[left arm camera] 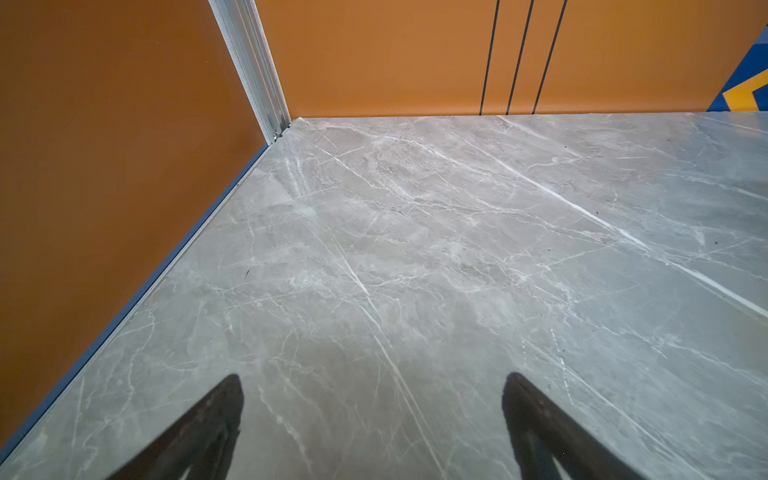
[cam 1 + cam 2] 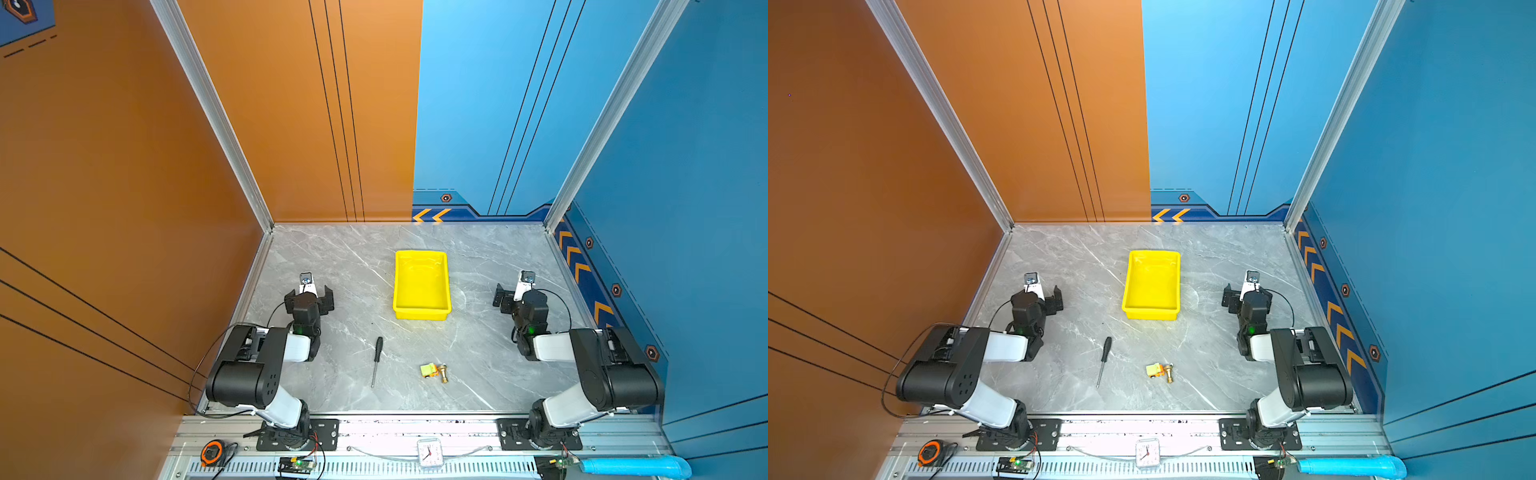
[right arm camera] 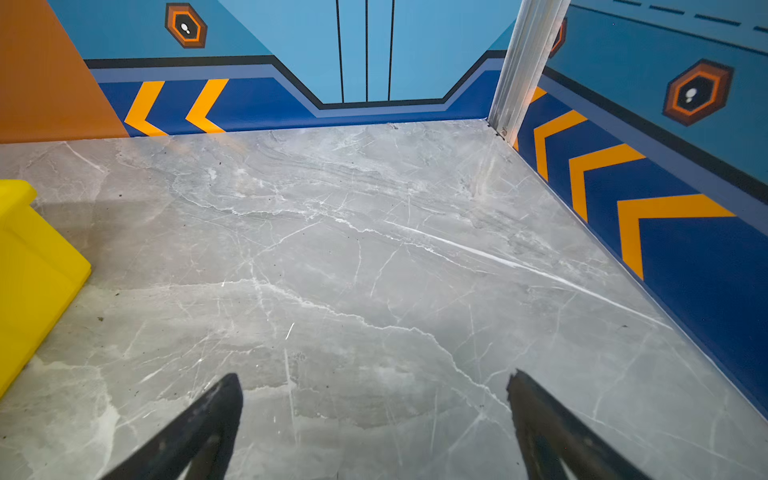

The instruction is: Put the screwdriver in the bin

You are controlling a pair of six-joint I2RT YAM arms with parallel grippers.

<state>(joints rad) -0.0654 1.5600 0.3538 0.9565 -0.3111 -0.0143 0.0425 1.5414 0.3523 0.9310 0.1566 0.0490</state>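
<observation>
On the marble desk (image 2: 340,266), reading the top views as a clock with twelve at the far wall, the screwdriver (image 2: 377,360) (image 2: 1104,360) lay flat and free near the front middle. Its long axis ran almost twelve to six, with the black ribbed handle at the twelve end and the thin shaft pointing toward six. The left pincer (image 2: 309,293) (image 1: 372,382) hovered with its jaws wide apart and nothing between them, and its wrist view showed only bare marble. From it the screwdriver sat between four and five o'clock, near and behind the line the pincer faced. The right pincer (image 2: 517,293) (image 3: 374,378) was likewise spread and empty, and from it the tool lay at about eight o'clock, clearly farther away. The left arm therefore looked the better placed, though it would probably have to draw back toward its base and close across the handle, from nine and three. The yellow bin (image 2: 420,314) (image 2: 1151,314) (image 3: 37,266) stood empty at about one o'clock from the handle, a little apart, its long side also running twelve to six. A small yellow-green toy (image 2: 428,369) and a brass fitting (image 2: 444,372) lay at three o'clock from the shaft, clear of any likely path.
</observation>
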